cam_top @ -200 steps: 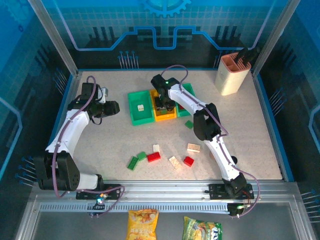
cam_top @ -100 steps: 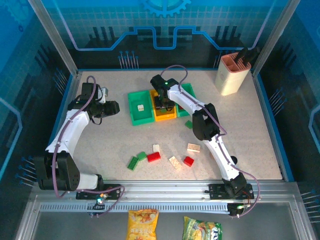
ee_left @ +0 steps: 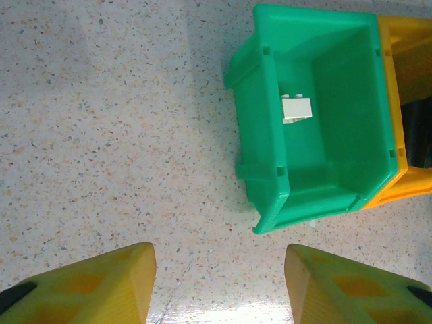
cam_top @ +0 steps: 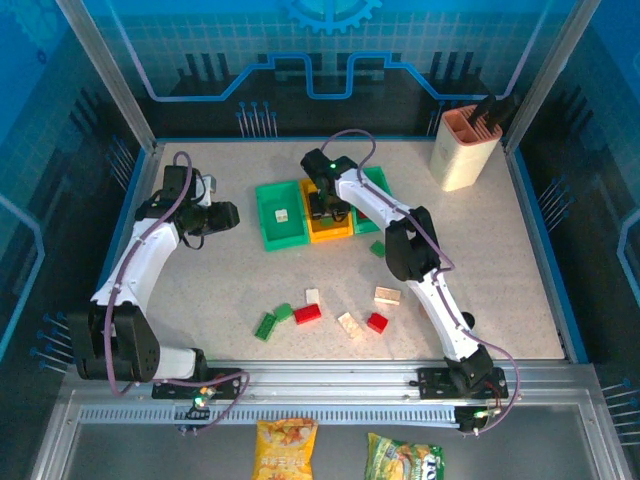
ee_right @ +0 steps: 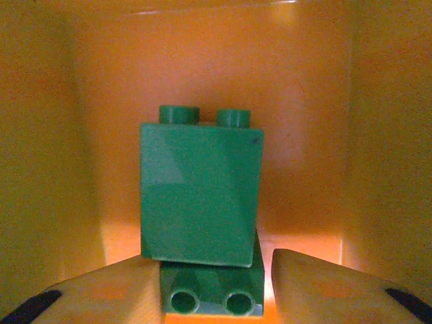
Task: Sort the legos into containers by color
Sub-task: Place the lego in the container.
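Two green bricks lie inside the yellow-orange bin (ee_right: 304, 101), one green brick (ee_right: 201, 196) just beyond the other (ee_right: 210, 287). The nearer one sits between the tips of the right gripper (ee_right: 216, 287), which reaches into this middle bin; whether the fingers clamp it cannot be told. In the green bin (ee_left: 260, 135) beside it lies one cream brick (ee_left: 297, 109). The left gripper (ee_left: 219, 283) hovers over bare table (ee_left: 101, 135) near that bin, fingers wide apart, holding nothing. Red, green and cream bricks lie scattered (cam_top: 307, 313) nearer the arm bases
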Controlling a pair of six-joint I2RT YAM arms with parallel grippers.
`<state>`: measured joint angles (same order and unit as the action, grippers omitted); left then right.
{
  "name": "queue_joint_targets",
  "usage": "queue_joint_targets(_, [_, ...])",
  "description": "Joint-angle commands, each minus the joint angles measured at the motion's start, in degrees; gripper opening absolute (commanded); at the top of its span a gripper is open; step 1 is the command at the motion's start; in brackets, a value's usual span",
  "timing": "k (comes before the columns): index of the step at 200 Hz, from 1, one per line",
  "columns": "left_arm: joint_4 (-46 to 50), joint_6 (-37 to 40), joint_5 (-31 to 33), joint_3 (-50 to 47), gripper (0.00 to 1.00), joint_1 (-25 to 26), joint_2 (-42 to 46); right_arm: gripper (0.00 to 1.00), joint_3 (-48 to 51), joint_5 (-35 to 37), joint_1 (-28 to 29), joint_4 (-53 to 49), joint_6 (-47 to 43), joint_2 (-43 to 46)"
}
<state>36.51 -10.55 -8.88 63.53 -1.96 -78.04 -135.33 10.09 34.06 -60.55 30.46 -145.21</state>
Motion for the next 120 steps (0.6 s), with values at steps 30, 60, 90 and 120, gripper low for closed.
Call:
queue_joint_targets(30, [-0.7, -0.3, -0.8, 0.0, 0.54, -0.6, 0.4, 0.44, 2.0, -1.3, -0.3, -4.2, -1.5, 8.0])
queue_joint_targets(60, [-0.7, -0.1, -0.6, 0.1, 0.54, -0.6, 0.5, 0.44, 7.8, -2.2, -0.2, -3.9, -2.4, 13.6])
queue_joint_targets(90, [-0.6, 0.0, -0.3, 0.1, 0.54, -0.6, 0.4, 0.44, 17.6, -2.0, -0.2, -2.1, -2.7, 20.7])
queue_joint_targets(120, [-0.5, 0.2, -0.1, 0.1, 0.54, -0.6, 0.3, 0.45, 29.1, -1.9, -0.4, 0.5, -1.9, 29.1])
